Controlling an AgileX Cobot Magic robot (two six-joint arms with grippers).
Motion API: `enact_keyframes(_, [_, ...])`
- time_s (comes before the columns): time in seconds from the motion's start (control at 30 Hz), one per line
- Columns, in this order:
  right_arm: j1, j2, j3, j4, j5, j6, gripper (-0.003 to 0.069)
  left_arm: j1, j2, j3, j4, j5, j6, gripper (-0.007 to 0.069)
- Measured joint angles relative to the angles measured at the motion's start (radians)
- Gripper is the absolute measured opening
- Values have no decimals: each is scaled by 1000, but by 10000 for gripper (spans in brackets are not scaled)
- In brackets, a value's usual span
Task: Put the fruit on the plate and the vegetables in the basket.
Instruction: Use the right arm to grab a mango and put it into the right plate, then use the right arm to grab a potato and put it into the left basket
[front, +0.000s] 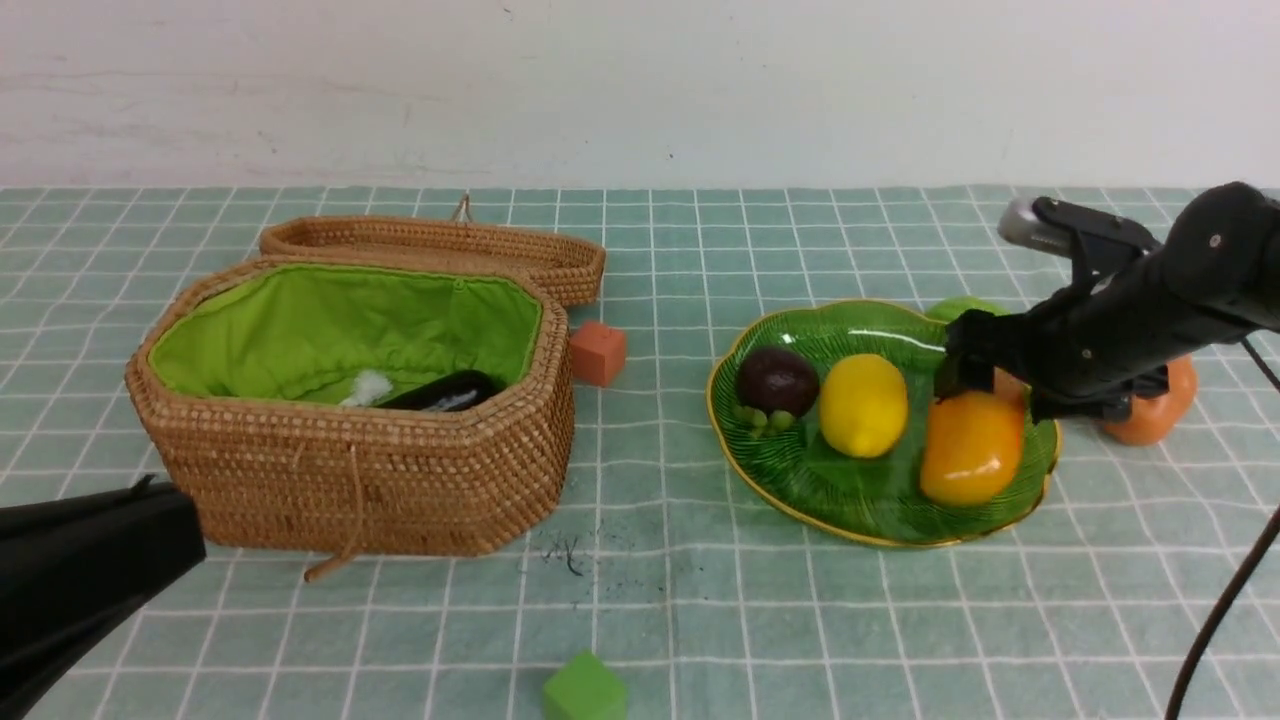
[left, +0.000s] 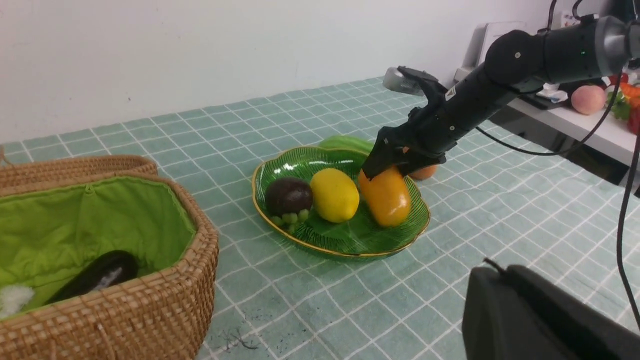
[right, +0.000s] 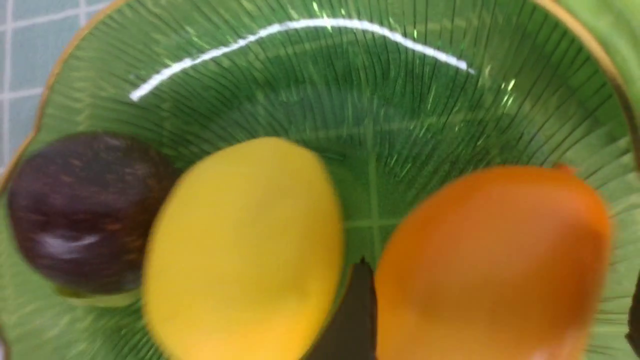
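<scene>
In the front view, the eggplant lies inside the wicker basket. The mangosteen, lemon and mango sit on the green glass plate. The right end effector is over the mango, and the gourd lies just behind the plate. The potato is partly hidden by the right arm. An orange-red cube stands beside the basket, and a green cube is nearer on the counter. No writing is readable.

In the left wrist view, the left end effector is pressed together, well apart from the plate. A triangular label marks the right arm, its print too small to read.

In the right wrist view, the right end effector is spread, its fingers on either side of the mango.
</scene>
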Motion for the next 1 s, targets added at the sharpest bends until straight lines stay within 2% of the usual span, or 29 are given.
enact_keyframes(0.07, [0,-19,-19,-20,30,0,670,0,0,0,0,-8,0,-10])
enact_keyframes(0.2, [-3,-87,-94,-112,150,12,604,0,0,0,-2,-44,0,-10])
enact_keyframes(0.37, [-44,-101,-178,-267,337,146,496,0,0,0,-2,-61,0,-10])
enact_keyframes(0.43, [-76,-93,-186,-323,362,206,479,0,0,0,-2,-61,0,-10])
enact_keyframes(0.57, [-144,-61,-188,-365,351,295,503,0,0,0,-2,-61,0,-9])
enact_keyframes(0.67, [-223,17,-211,-327,284,344,586,0,0,0,-2,-61,0,-8])
enact_keyframes(0.8, [-261,122,-295,-221,246,334,652,0,0,0,-2,-61,0,-5])
enact_keyframes(1.0, [-264,278,-430,-159,258,304,660,0,0,0,-2,-60,-1,-3])
